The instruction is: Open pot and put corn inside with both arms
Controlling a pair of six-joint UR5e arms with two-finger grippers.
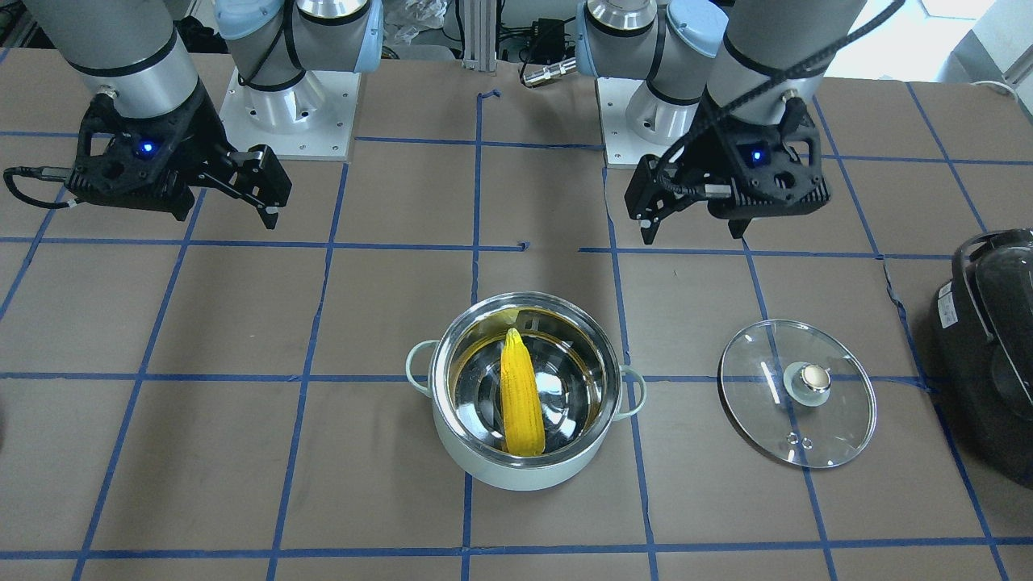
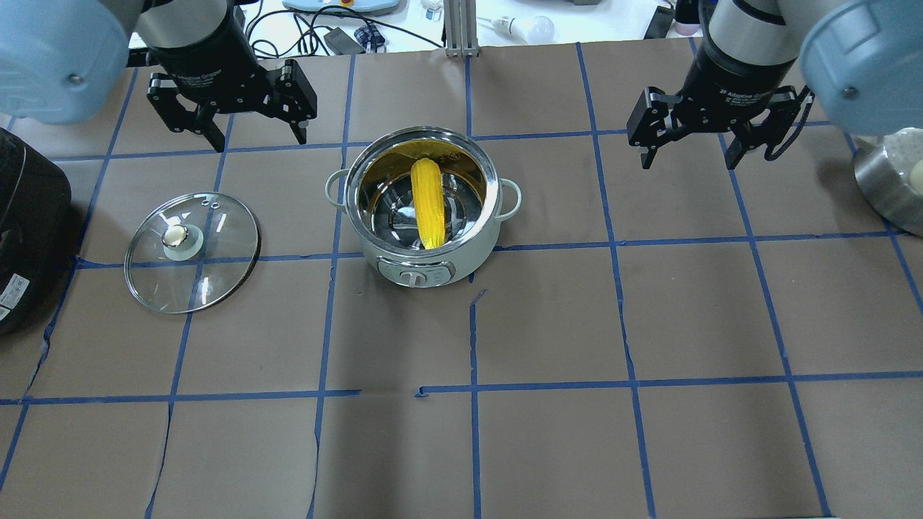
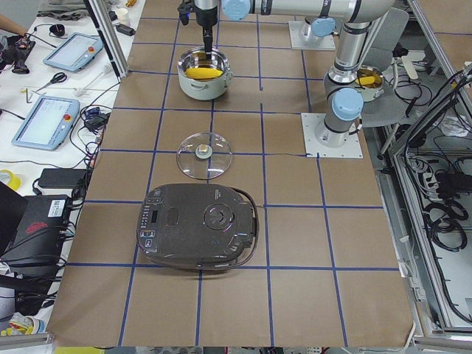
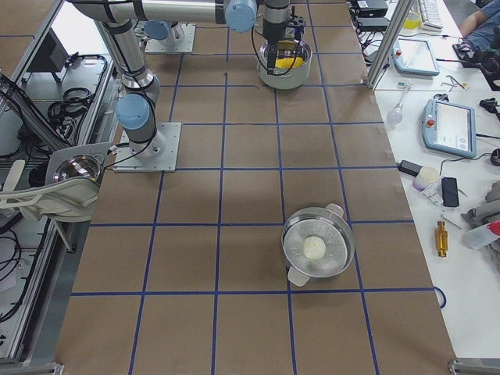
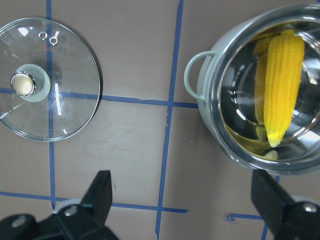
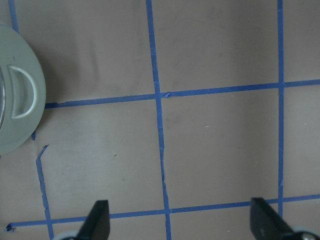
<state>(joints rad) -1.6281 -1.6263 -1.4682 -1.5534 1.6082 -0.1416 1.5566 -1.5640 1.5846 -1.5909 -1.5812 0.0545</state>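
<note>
Already the corn (image 2: pixel 427 205) is being cradled in the pot (image 2: pixel 461 259), between left gripper (image 2: pixel 256 137) and right gripper (image 2: pixel 689 155), both being held wide, empty.

A table (image 2: pixel 707 310) covered in brown paper and gridded with blue tape (image 2: pixel 475 447) fills the room. In the left side view, a white bench (image 3: pixel 103 70) runs along nine o'clock, and an aluminium post (image 3: pixel 102 33) stands at eleven o'clock.

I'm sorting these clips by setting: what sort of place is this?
Probably a robotics lab, not a kitchen: the left arm and right arm bolted to a table gridded with blue tape, plus apparent teach pendants beside it.
</note>
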